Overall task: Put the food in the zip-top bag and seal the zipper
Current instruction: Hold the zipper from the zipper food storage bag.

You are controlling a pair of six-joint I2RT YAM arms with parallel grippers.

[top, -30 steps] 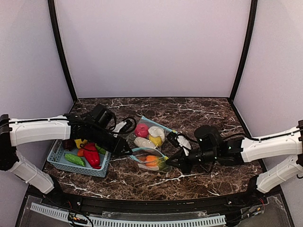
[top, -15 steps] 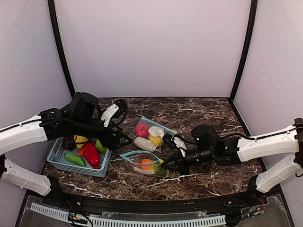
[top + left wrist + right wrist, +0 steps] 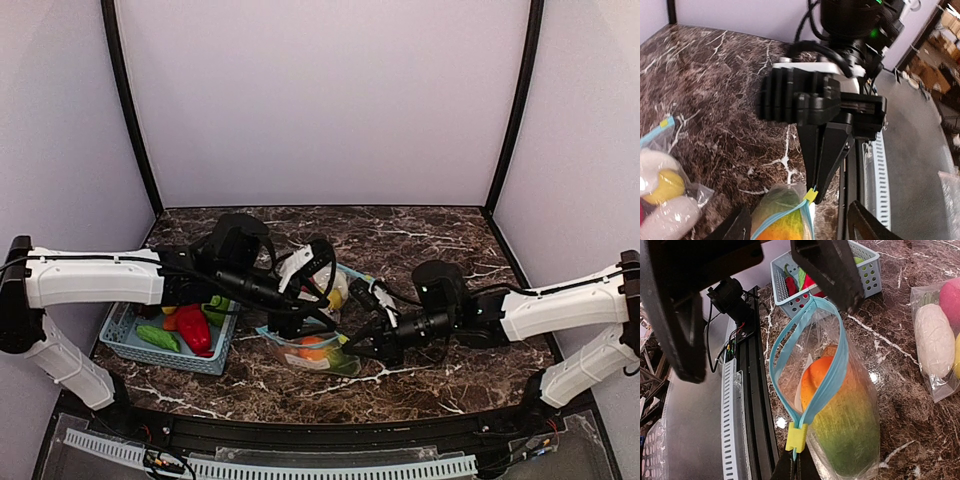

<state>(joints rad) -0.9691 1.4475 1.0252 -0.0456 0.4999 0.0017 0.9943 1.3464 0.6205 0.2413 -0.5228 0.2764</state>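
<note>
Pinching end: the zip-top bag point(image 3: 867, 460) is gripped at its corner by the right gripper point(image 3: 796, 469), jaws clamped tight just under the yellow slider point(image 3: 796, 436).
Free hand: the left gripper point(image 3: 801, 222) is held over the bag's clamped end with fingers spread wide, and nothing is seen caught between them.
Key relation: from the clamped corner, the blue zipper track point(image 3: 827, 375) runs away toward the left edge of the worktop, roughly along the near edge. The unclamped end is judged closer to the left arm.
Mouth: the track is parted into an open loop and only its clamped corner is pressed together.
Bag position: it is laid close to the near edge, about midway along it.
Contents: one toy fruit point(image 3: 837, 415), glossy and shaded orange through yellow to green, fills most of the bag lengthwise.
Loose food: a red pepper point(image 3: 193, 328) and a green piece point(image 3: 158, 337) are seen in the basket point(image 3: 125, 340) by the near-left corner, within the left arm's side.
Beyond: a second bag point(image 3: 318, 285) of pink, white and yellow pieces lies just behind, toward the far edge.
</note>
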